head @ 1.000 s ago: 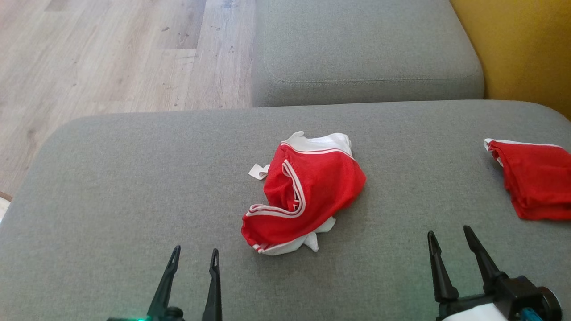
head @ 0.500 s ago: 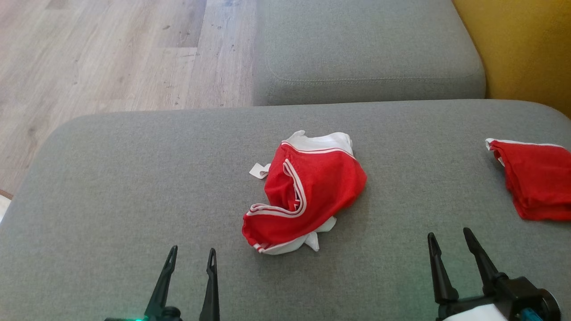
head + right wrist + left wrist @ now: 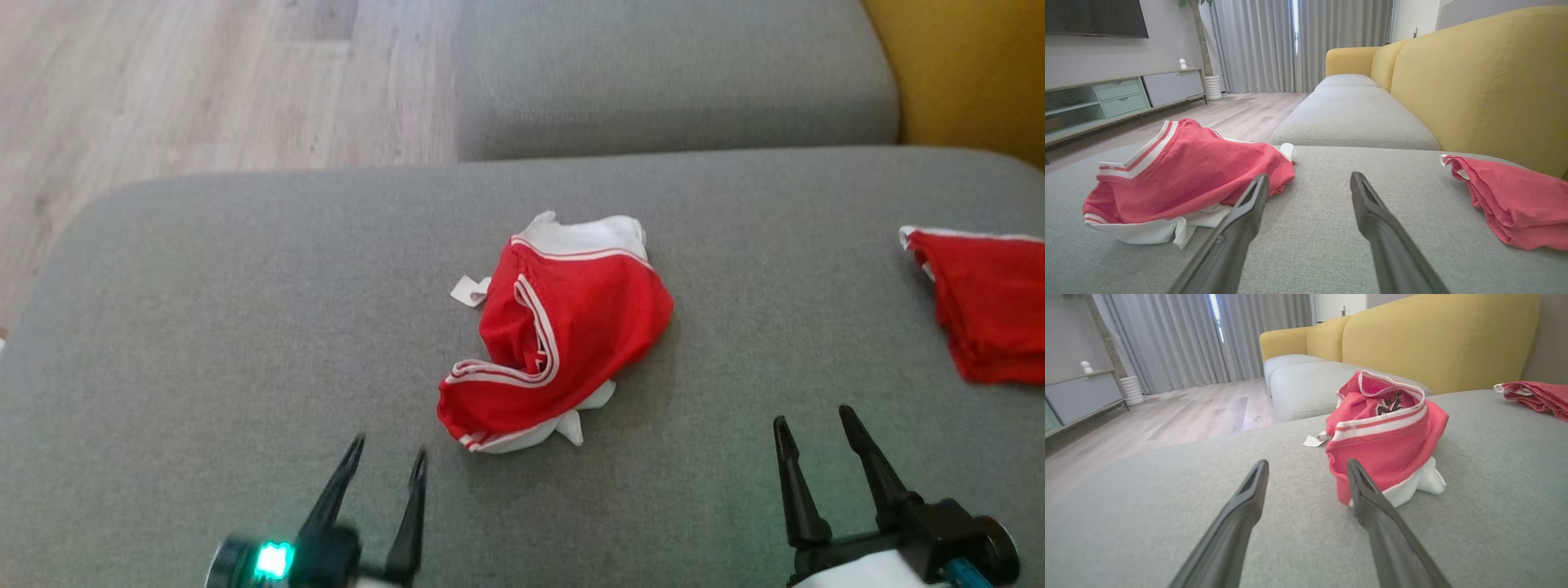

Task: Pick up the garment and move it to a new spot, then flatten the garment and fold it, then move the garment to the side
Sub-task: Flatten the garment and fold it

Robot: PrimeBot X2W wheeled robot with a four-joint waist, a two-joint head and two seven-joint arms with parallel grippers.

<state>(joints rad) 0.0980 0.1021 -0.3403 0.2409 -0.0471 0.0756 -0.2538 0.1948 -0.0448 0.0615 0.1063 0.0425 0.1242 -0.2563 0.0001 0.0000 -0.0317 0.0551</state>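
Left gripper (image 3: 389, 447): the two dark fingers are spread with a clear gap between them and hold nothing. The tips point over the grey cushion (image 3: 204, 327) toward the near-left edge of the garment (image 3: 571, 327). In the left wrist view one finger overlaps the garment's lower hem, and I cannot tell whether it touches.

Right gripper (image 3: 812, 415): the fingers are also spread and empty, above bare cushion. It sits to the right of the garment and apart from it.

Garment: a crumpled red heap with white striped trim lies near the middle of the cushion. White fabric pokes out at its near and far edges.

Tag (image 3: 467, 291): a small white label lies on the cushion at the garment's far-left side.

Second red cloth (image 3: 988, 310): it lies flatter at the right end of the cushion, well apart from the garment.

Beyond: another grey cushion (image 3: 678, 82) lies past the first. The wooden floor (image 3: 163, 82) is to the left and a yellow backrest (image 3: 971, 73) to the right.
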